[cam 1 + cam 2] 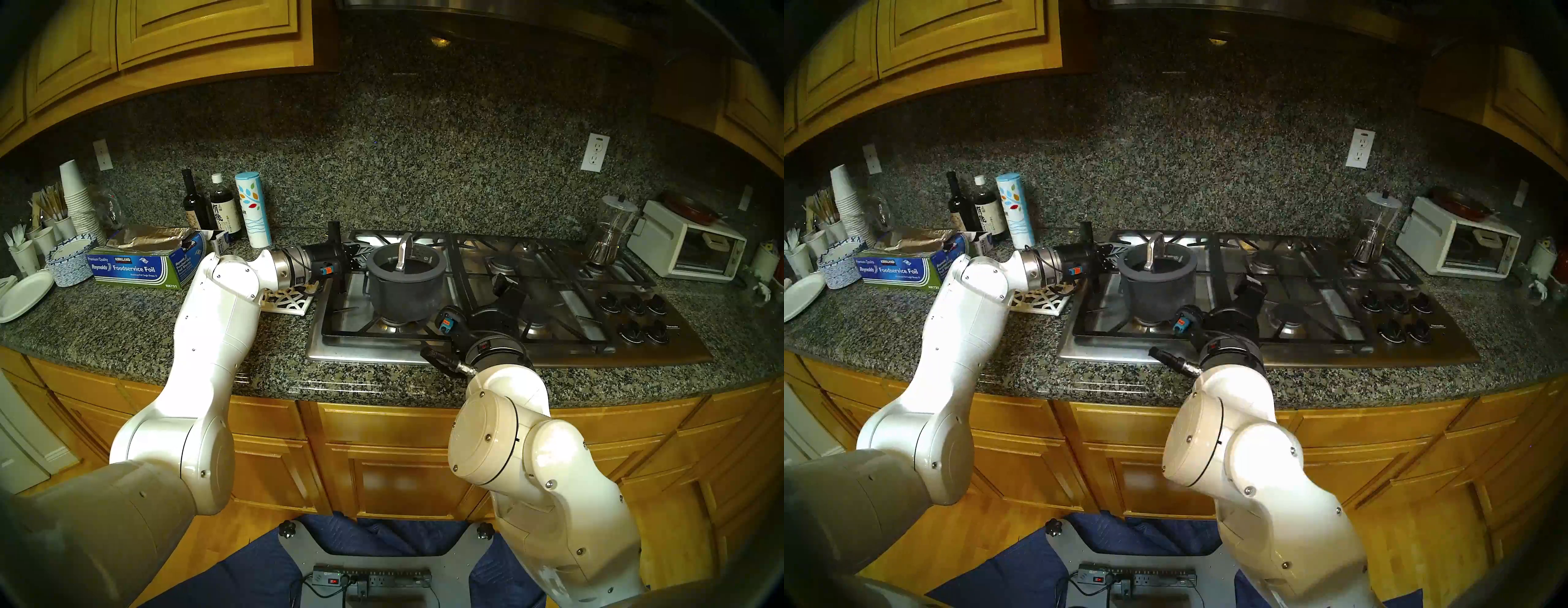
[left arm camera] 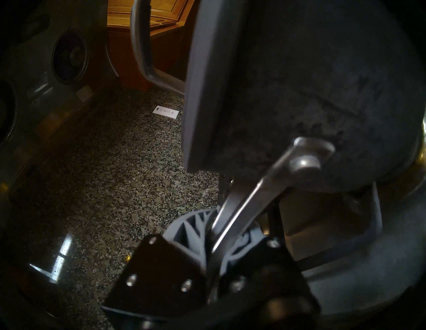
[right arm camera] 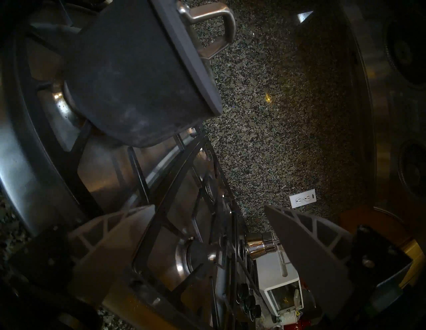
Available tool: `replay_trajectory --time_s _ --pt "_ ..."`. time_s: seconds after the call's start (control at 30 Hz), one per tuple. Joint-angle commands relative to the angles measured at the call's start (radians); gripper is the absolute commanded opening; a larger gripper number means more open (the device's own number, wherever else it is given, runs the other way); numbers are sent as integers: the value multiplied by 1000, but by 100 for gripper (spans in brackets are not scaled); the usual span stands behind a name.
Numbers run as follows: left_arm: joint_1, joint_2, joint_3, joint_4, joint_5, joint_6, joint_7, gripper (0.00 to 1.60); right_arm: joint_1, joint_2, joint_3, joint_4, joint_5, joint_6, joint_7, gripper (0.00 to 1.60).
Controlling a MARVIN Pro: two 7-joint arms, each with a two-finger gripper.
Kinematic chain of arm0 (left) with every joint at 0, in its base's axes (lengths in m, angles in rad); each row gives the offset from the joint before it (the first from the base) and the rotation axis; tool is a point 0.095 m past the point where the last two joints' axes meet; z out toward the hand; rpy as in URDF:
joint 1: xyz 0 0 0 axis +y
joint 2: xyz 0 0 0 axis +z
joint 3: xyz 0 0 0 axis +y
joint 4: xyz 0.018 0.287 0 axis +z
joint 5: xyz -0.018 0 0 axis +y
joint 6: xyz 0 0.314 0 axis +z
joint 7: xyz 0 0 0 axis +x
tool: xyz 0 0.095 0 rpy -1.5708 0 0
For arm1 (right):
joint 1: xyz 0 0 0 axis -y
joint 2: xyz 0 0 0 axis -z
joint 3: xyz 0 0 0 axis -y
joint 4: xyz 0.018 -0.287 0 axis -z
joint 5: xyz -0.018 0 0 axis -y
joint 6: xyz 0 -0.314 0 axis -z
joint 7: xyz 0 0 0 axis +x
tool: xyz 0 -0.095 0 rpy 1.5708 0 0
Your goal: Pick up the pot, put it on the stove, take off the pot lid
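The dark grey pot [image 1: 403, 293] [image 1: 1157, 293] stands on the front-left grate of the stove [image 1: 551, 344] [image 1: 1314, 352]. The glass pot lid [image 1: 422, 254] [image 1: 1172, 254] sits on it, its arched silver handle upright. My left gripper [image 1: 353, 265] [image 1: 1106, 260] reaches in from the left and is shut on the pot's thin metal handle [image 2: 253, 195]; it also shows in the left wrist view [image 2: 219, 232]. My right gripper [image 1: 507, 288] [image 1: 1250, 293] [image 3: 208, 207] is open and empty, just right of the pot [image 3: 129, 80] over the middle grates.
A white trivet [image 1: 288, 302] lies on the counter under my left wrist. A foil box [image 1: 144, 268] and bottles [image 1: 225, 208] stand further left. A glass coffee maker [image 1: 611, 229] sits on the back-right burner, beside a white toaster oven [image 1: 687, 250]. Black knobs [image 1: 636, 316] are at the stove's front right.
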State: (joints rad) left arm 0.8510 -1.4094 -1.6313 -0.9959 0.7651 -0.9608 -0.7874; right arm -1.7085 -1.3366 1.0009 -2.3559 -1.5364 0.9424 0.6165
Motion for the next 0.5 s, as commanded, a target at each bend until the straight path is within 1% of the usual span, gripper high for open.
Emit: replay_trajectory --time_s 0.0,0.37,0.4,0.43,0.47 --pt "-76 -8 -19 -32 -2 1 69 0 15 -1 0 -29 -12 -2 -16 160" --pt "-76 12 -20 -35 28 1 94 0 16 0 1 -29 -11 -2 -16 160" --pt "-75 14 -20 -36 30 1 96 5 15 -1 1 -29 -12 -2 -16 160" --pt "-74 16 -20 -38 32 1 98 34 15 0 1 -29 -11 -2 -16 160" --pt "-73 17 -19 -39 34 1 101 39 15 0 1 -29 -12 -2 -16 160"
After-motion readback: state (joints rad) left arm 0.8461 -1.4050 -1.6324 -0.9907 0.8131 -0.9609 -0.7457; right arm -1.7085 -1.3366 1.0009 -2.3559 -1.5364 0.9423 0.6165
